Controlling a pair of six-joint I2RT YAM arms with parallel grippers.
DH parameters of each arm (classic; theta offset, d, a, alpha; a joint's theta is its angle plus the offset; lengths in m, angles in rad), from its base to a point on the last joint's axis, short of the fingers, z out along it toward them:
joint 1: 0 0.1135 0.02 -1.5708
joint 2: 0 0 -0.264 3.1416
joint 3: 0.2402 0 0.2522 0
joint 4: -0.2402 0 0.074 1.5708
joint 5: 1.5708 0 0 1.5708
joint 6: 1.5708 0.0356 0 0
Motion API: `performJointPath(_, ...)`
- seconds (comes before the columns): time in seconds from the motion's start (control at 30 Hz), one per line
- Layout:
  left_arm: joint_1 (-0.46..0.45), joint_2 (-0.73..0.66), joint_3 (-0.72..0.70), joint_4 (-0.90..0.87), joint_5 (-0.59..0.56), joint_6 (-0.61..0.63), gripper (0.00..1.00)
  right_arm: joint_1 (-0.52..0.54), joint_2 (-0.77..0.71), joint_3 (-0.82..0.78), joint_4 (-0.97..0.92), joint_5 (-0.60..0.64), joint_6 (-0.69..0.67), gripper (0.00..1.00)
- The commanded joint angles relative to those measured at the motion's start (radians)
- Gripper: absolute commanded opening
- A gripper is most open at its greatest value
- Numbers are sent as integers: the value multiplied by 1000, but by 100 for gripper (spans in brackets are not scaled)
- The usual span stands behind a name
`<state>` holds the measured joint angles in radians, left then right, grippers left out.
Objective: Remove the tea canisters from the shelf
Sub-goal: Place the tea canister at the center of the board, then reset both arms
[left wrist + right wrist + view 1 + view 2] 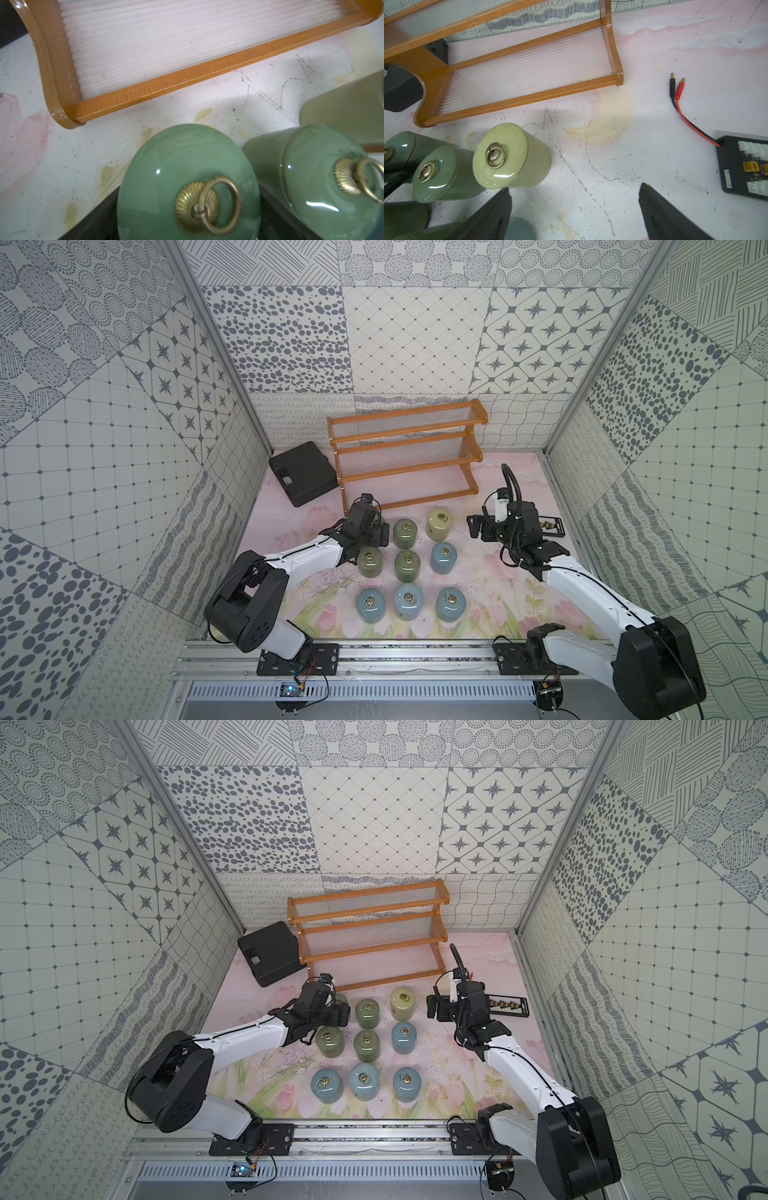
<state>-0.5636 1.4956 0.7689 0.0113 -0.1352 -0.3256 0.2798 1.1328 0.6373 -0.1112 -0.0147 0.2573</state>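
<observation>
**A:** How many tea canisters do you count, and where are they?

**B:** Nine, all upright on the counter in three rows of three, just in front of the shelf. There are four blue canisters: three make up the near row and one ends the middle row on the right. There are four green canisters, two in the middle row and two in the far row. One yellow canister ends the far row on the right.

**A:** Is anything hard to make out?

**B:** The far-left green canister. In both top views the left tool covers all but a sliver of it. The left wrist view shows its lid and brass ring close up. One black case lies at the shelf's left end. One black connector board is partly behind the right arm, and the right wrist view shows two leads on it, one red and one black.

**A:** And the arms?

**B:** The left arm reaches forward and low, with its tool tilted down over that hidden canister. A black finger shows on each side of it. I cannot tell whether the fingers press the canister or stand clear. The right arm is bent, and the right tool is over bare counter beside the yellow canister. Its jaws are spread wide and hold nothing.
</observation>
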Motion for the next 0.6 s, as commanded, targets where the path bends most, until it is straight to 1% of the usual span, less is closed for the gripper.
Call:
performJointPath(0.0,-4,-17,-3,-16,-7,4,96,-4,8,-1,44,5,-2,99)
performJointPath(0.27,-6,-41,2,-78,-73,37,97,-4,8,-1,45,3,-1,99)
performJointPath(0.57,-7,-55,3,-101,-95,42,97,-4,8,-2,48,-2,2,99)
